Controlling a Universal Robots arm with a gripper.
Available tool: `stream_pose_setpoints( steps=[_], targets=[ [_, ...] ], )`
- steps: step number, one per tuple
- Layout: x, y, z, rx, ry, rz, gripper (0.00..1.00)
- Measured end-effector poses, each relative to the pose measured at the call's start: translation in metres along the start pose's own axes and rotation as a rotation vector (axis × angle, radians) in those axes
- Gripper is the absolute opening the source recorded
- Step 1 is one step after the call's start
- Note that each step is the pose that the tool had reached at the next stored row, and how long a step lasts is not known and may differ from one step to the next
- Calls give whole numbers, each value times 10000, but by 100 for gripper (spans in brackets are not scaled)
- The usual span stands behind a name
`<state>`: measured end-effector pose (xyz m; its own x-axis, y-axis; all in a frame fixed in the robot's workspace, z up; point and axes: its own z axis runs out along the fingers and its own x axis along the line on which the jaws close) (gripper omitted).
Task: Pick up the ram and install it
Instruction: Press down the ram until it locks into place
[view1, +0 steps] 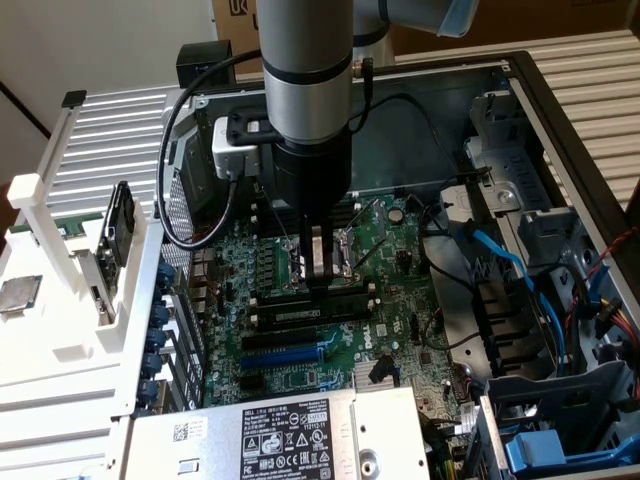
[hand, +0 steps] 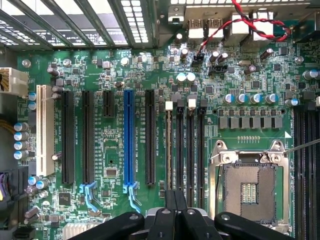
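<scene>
From outside, we see our closed claw (view1: 320, 262) pressing on the thin green RAM stick (view1: 312, 297) in its slot. At the wrist, the stick (hand: 169, 150) lies ahead; we'd push straight, evenly.

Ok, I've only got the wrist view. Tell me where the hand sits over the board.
Observer: In the exterior view the hand is shut, with its fingertips down at the memory slots.
Operator: Report what's outside the case.
Observer: A white rack stands beside the case, at the exterior view's left.
Operator: Now describe the board's lower edge in your picture.
Observer: A silver power supply with a printed label lies there.
</scene>
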<state>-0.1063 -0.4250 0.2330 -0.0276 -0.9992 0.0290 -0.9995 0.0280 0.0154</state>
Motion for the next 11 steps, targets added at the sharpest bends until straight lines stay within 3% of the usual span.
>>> stream_pose_setpoints(
  steps=[11],
  targets=[
    [3,20,-95,5,1,1,11]
  ],
)
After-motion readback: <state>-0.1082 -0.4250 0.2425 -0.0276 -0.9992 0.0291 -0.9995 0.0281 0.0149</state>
